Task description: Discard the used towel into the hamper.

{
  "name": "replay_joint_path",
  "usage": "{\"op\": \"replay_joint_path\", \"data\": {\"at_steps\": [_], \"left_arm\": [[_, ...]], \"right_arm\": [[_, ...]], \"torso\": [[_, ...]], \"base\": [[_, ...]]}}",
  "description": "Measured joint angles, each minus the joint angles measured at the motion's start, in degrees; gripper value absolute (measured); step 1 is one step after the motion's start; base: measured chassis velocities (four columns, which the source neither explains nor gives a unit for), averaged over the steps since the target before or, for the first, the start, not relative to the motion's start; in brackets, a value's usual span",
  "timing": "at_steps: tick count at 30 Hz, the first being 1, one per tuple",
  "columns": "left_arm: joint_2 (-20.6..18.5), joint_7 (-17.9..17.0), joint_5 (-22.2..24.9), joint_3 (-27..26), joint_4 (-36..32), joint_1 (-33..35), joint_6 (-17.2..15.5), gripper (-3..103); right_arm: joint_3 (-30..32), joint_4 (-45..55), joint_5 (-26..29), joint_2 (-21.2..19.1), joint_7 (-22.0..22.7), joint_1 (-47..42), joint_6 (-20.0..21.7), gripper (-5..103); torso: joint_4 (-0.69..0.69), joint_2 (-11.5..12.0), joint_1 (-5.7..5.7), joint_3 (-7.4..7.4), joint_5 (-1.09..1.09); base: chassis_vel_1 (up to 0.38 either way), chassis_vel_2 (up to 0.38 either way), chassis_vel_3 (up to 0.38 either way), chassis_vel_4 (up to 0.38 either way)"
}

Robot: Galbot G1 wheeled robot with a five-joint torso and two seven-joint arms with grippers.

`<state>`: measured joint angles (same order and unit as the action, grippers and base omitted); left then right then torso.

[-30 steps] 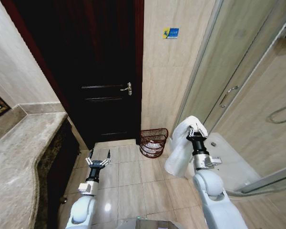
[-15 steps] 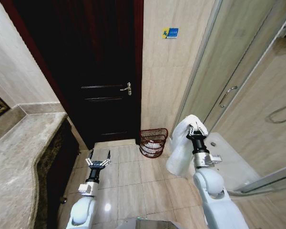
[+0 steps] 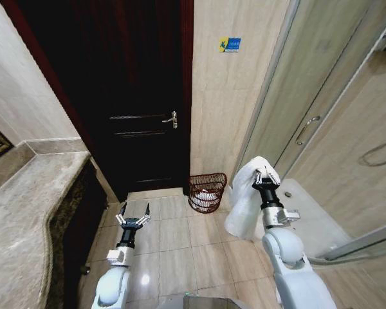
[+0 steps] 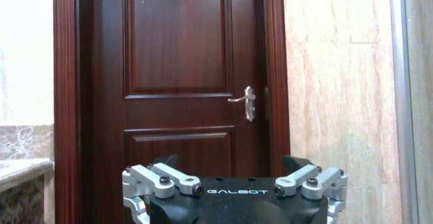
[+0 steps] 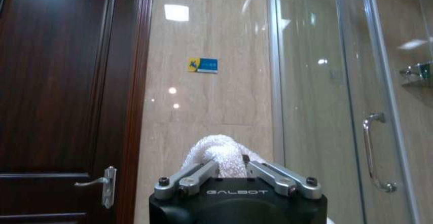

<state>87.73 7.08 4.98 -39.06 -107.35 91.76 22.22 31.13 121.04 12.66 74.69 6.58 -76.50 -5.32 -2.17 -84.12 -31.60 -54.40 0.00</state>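
Holding a white towel [image 3: 244,199] clamped in its closed fingers, the right hand [image 3: 264,178] sits raised above the floor in the head view, with the hamper [image 3: 207,192] well ahead against the wall by the dark door [image 3: 138,96], so the drop is not yet done; the left hand [image 3: 134,217] is held up level, fingers spread, empty. Left wrist view: left hand [image 4: 233,181] wide open, facing the door [image 4: 179,82]. Right wrist view: right hand [image 5: 237,176] pinching the towel [image 5: 218,155] bunched between its fingers.
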Motion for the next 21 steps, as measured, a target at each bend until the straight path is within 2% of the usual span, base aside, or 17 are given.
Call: {"op": "replay_joint_path", "data": {"at_steps": [7, 21], "left_arm": [[1.0, 0.0, -1.1, 0.5, -0.5, 0.5, 0.0, 100], [2.3, 0.0, -2.4, 0.9, -1.2, 1.5, -0.8, 100]], "right_arm": [[1.5, 0.4, 1.3, -0.5, -0.6, -1.4, -0.7, 4], [3.7, 0.4, 3.2, -1.5, -2.2, -2.5, -1.6, 4]], "torso": [[0.00, 0.0, 0.01, 0.00, 0.00], [0.00, 0.0, -0.01, 0.00, 0.00]], "base": [[0.000, 0.000, 0.000, 0.000], [-0.067, 0.071, 0.071, -0.075]]}}
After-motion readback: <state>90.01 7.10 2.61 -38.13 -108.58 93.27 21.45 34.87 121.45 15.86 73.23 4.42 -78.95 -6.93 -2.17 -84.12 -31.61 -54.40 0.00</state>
